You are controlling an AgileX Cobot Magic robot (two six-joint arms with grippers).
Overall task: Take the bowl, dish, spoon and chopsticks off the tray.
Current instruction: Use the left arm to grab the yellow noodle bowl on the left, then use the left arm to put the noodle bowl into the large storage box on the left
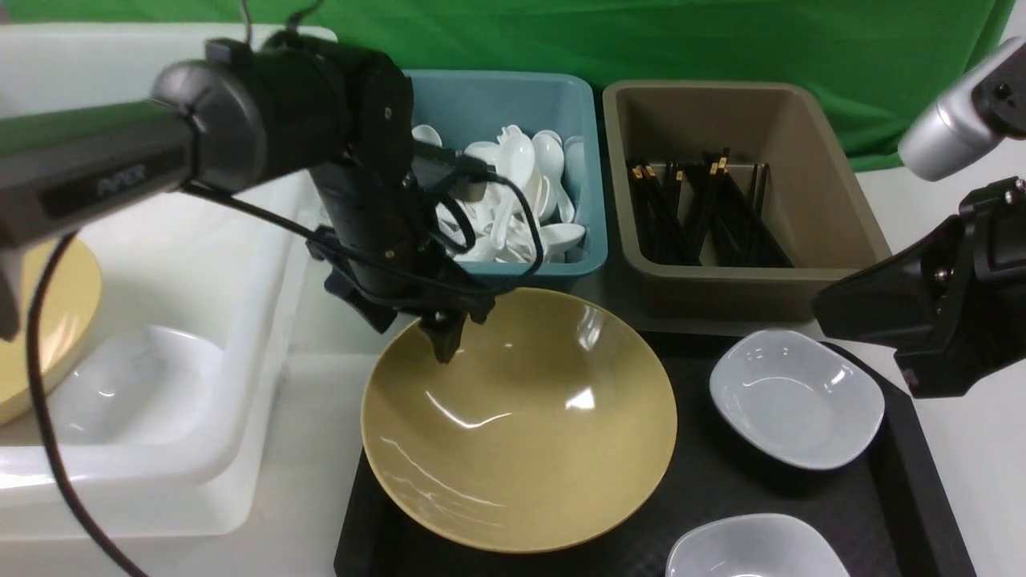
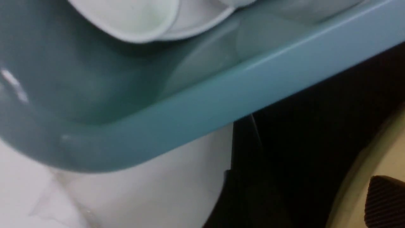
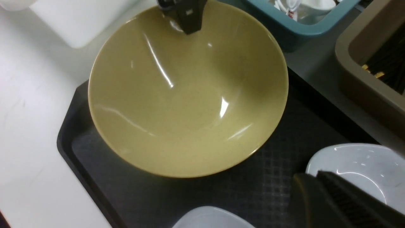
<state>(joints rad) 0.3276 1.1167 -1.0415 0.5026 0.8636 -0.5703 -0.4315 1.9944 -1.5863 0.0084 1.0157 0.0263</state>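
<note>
Two white dishes (image 1: 797,401) on the tray (image 1: 721,497) escape the left wrist view.

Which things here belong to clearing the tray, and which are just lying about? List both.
For the job: bowl, on the tray; two white dishes, also on it.
Just lying about: teal bin holding spoons; brown bin holding chopsticks; white tub at left.

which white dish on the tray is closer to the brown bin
The far white dish, right before the brown bin; the near white dish is half cropped.
</note>
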